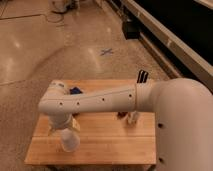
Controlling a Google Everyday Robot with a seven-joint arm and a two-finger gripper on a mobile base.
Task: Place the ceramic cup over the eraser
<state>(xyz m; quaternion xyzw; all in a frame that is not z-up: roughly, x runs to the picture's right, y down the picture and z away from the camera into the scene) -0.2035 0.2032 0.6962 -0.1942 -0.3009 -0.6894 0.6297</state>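
The white arm reaches from the robot's bulky body at 3 o'clock across the wooden tabletop towards 9 o'clock. There it bends at a rounded joint and turns down. The claw hangs at the end of that downward link, over the tabletop's 8 o'clock part. It is right above the cup and looks to meet the cup's top. Whether the claw is released or clenched on the cup I cannot tell, since the wrist covers it from this side.

The cup is white and plain. It stands upright near the front-left corner of the tabletop, with its lower half clear of the arm and its base at the wood.

At the tabletop's 11 o'clock, just behind the arm, a blue block peeks out. At about 3 o'clock, close under the arm's thick end, stands a slim white bottle. A small dark thing lies just beside it at its 9 o'clock; I cannot tell whether the two touch.

Two short black prongs stick up from behind the arm at the tabletop's 1 o'clock corner.

On the speckled floor beyond the tabletop, at 12 o'clock, a blue cross is marked. A black box sits farther off at 1 o'clock, against a long dark ledge.
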